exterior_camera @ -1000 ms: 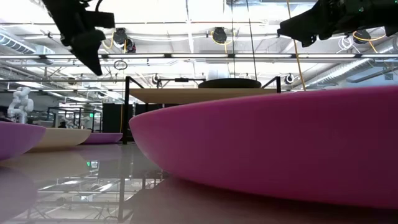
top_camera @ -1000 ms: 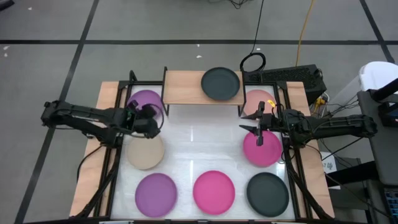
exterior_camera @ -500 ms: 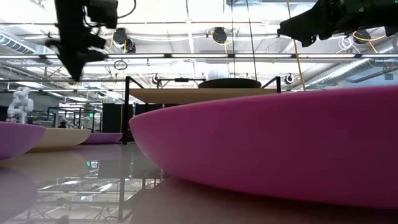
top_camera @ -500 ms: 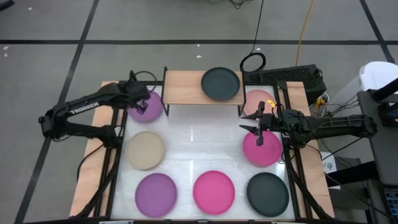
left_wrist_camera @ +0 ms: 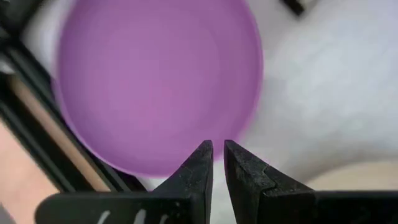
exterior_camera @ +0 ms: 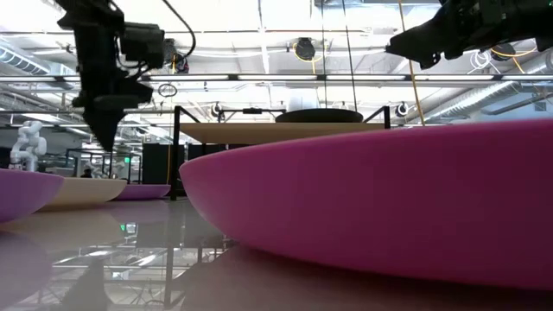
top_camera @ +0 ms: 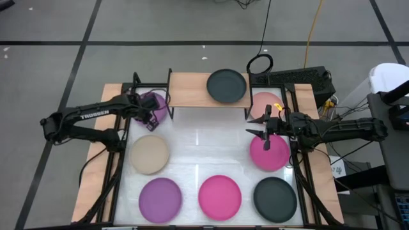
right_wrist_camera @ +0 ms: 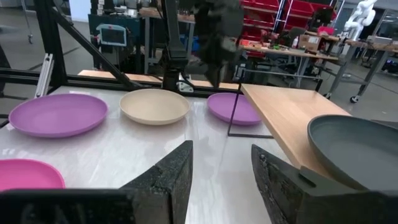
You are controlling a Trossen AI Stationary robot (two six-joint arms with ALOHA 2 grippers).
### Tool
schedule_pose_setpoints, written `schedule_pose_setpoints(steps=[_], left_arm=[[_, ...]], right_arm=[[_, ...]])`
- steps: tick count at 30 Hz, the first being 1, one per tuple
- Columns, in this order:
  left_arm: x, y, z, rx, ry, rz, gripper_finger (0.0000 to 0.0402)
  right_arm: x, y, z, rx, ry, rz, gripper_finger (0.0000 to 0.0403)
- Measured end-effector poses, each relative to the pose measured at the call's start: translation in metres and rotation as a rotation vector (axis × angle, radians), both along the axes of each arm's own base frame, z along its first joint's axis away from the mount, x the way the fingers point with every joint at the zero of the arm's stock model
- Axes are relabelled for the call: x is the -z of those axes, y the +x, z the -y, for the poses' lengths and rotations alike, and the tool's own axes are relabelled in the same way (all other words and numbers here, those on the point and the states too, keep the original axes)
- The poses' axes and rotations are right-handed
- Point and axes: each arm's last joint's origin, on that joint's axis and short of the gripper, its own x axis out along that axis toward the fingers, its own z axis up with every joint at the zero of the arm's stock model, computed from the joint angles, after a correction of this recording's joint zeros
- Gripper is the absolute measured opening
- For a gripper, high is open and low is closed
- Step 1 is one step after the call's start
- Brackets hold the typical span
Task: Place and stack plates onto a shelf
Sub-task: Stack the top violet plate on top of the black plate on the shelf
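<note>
My left gripper points down, shut to a thin slit, above the near rim of the far-left purple plate, clear of it in the low view. My right gripper waits open, level, above the magenta plate on the table's right. The wooden shelf stands at the far edge with a dark grey plate resting flat on its board. A pale pink plate lies right of the shelf, partly behind the right arm.
More plates lie flat on the white table: beige, purple, magenta and dark grey along the near side. Black frame rails run along both table sides. The shelf board left of the grey plate is bare.
My left gripper has swung from between the purple and beige plates toward the far edge, over the purple plate, then come back slightly toward the near edge and lower. It has tipped to point straight down. The plates have not moved.
</note>
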Motion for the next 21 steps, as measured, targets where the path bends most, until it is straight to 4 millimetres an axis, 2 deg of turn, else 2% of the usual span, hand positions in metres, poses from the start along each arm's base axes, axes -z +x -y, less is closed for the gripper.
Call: schedule_pose_setpoints(steps=[6,11,14,21], left_arm=[[0.022,0.005,0.006,0.054,-0.065,0.091,0.0047],[0.027,0.006,0.008,0.079,-0.057,0.103,0.0051],[0.027,0.007,0.008,0.080,-0.056,0.104,0.0082],[0.026,0.006,0.007,0.085,-0.018,0.081,0.0194]], right_arm=[[-0.001,0.000,0.000,0.000,-0.007,0.012,0.0144],[-0.001,0.000,0.000,0.000,-0.008,0.014,0.0144],[-0.001,0.000,0.000,0.000,-0.008,0.014,0.0144],[-0.001,0.000,0.000,0.000,-0.008,0.010,0.0144]])
